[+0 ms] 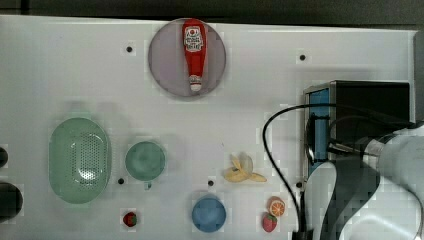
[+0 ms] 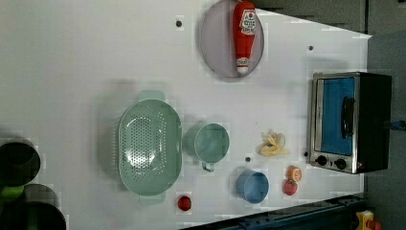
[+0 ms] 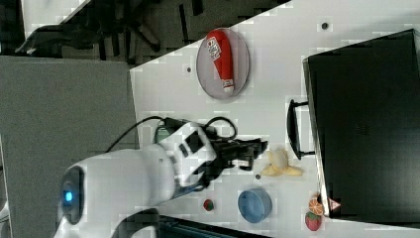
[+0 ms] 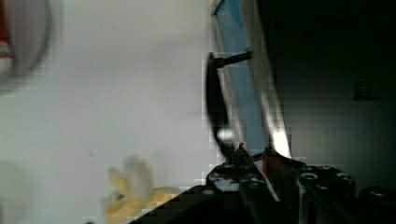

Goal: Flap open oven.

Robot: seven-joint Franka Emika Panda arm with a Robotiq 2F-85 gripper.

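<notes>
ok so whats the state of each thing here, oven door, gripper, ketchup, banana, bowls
oven: door shut
gripper: jaws narrow, holding nothing, short of the oven handle
ketchup bottle: lying flat on the plate
banana: peeled open
colander: upright, empty
blue bowl: upright, empty

bottle [image 1: 194, 52] on plate [image 1: 162, 60] | oven [image 1: 370, 100] at top view's right

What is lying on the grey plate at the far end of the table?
A red ketchup bottle lies on the grey plate, cap end pointing off-centre toward the rim. The plate surface under the bottle is covered.
</notes>
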